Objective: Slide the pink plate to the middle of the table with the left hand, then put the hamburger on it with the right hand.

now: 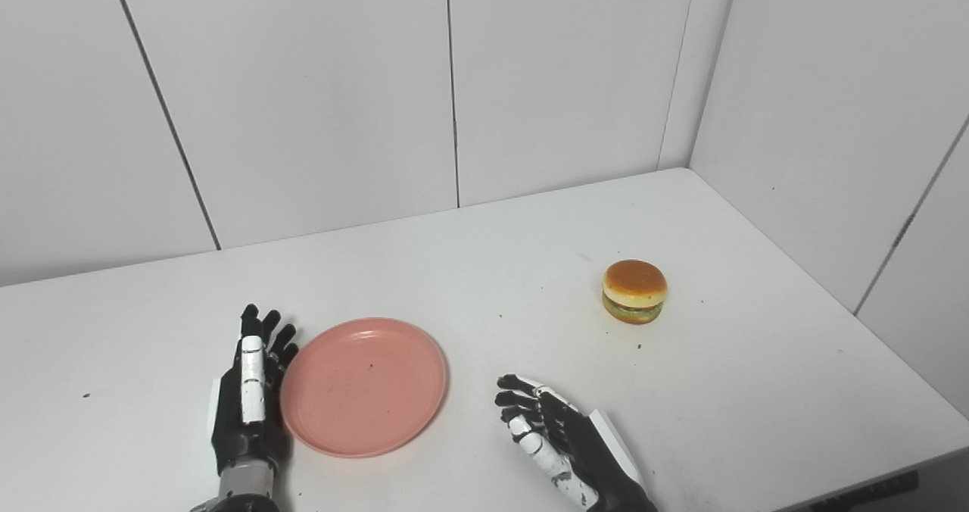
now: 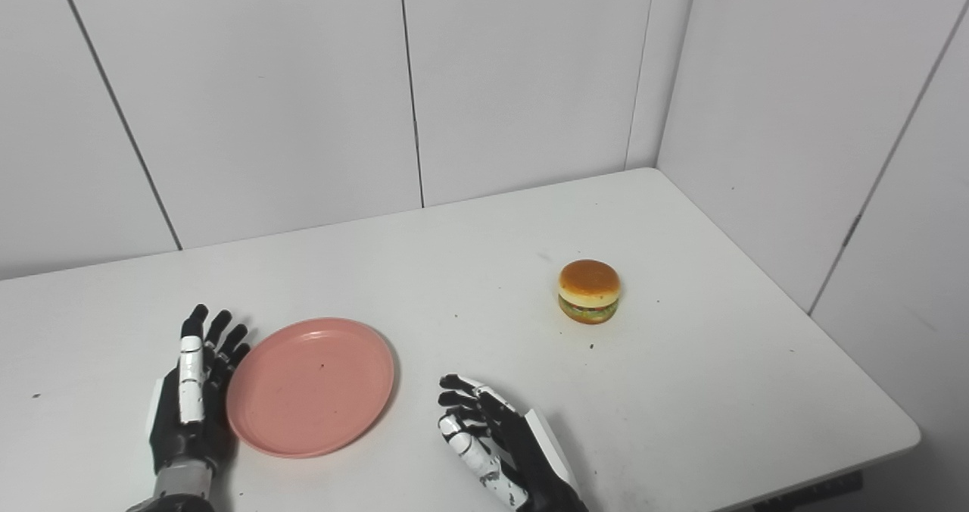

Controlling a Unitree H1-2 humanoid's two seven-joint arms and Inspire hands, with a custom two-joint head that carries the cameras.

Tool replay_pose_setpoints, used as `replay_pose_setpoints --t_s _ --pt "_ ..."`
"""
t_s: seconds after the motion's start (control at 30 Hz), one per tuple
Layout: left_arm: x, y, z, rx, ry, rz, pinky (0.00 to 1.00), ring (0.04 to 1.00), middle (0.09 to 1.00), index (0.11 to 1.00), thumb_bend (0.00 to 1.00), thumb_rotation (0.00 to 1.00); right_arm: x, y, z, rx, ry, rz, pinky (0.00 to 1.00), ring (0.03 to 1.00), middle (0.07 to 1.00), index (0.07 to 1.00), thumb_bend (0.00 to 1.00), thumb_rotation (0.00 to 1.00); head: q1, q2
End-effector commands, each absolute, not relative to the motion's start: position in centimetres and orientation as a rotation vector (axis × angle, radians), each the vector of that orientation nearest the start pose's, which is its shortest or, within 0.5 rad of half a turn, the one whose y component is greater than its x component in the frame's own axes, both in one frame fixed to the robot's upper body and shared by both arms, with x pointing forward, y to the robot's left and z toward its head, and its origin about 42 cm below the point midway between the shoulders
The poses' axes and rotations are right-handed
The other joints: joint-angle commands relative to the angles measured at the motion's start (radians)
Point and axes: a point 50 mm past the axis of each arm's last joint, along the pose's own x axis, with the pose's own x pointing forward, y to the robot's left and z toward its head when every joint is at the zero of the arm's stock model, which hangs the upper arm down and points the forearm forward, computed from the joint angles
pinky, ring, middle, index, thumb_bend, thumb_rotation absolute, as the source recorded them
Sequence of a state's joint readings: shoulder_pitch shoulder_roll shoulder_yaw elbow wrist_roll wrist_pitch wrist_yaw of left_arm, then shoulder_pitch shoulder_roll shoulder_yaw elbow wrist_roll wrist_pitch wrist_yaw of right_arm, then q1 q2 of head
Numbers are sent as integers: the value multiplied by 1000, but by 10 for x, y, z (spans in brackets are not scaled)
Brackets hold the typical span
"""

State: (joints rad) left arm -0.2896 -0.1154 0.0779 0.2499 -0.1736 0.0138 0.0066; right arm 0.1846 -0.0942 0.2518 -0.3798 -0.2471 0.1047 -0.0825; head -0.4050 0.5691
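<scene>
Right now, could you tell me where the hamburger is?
The hamburger sits alone on the table's right half, beyond the right hand and well right of the pink plate.

— Where did the two cameras sit?

— Side by side at head height, both looking down and forward over the white table [image 1: 469, 270] toward the panelled wall corner [image 1: 685, 65].

— How close?

— Near enough that both arms entered from the bottom edge.

— What did they share?

— Nearly everything; the hamburger [image 2: 589, 291] simply sat further left in the right eye view, which showed more of the table's right edge.
</scene>
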Motion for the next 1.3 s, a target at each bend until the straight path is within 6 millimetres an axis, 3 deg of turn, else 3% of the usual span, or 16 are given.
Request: replay_pose_setpoints --t_s 0.0,0.33,0.57,0.67,0.8,0.93,1.0,1.1,1.27 --pt "380 162 124 -289 -29 -34 924 918 939 1000 649 885 222 -174 179 -286 -272 59 637 710 738 773 740 878 1 -1" --pt "380 164 123 -299 -26 -31 947 907 910 1000 661 882 241 -196 244 -562 -443 -7 620 726 778 820 820 805 12 -7" --pt "377 162 123 -302 -12 -23 936 902 896 1000 638 878 254 -215 275 -699 -495 -12 638 740 794 830 840 757 15 -7" --pt "376 161 123 -305 -5 -22 909 894 888 1000 630 877 260 -224 288 -825 -503 -20 642 747 804 841 841 794 17 -6" --pt "375 160 122 -309 2 -20 888 885 881 993 630 865 267 -233 300 -964 -507 -32 628 762 815 842 837 781 20 -7" --pt "374 160 121 -304 -2 -23 915 894 881 994 638 870 279 -242 310 -1172 -516 -77 769 833 826 823 854 778 22 -6" --pt "374 160 121 -303 -1 -19 914 894 880 992 639 867 286 -250 315 -1214 -504 -100 793 848 824 807 865 749 22 -6" --pt "374 161 121 -304 2 -19 904 892 882 996 637 861 294 -257 319 -1240 -482 -116 769 853 822 794 879 708 23 -3" --pt "373 161 121 -304 6 -21 900 891 882 993 646 855 309 -274 322 -1303 -435 -131 726 838 818 791 888 730 22 -1"
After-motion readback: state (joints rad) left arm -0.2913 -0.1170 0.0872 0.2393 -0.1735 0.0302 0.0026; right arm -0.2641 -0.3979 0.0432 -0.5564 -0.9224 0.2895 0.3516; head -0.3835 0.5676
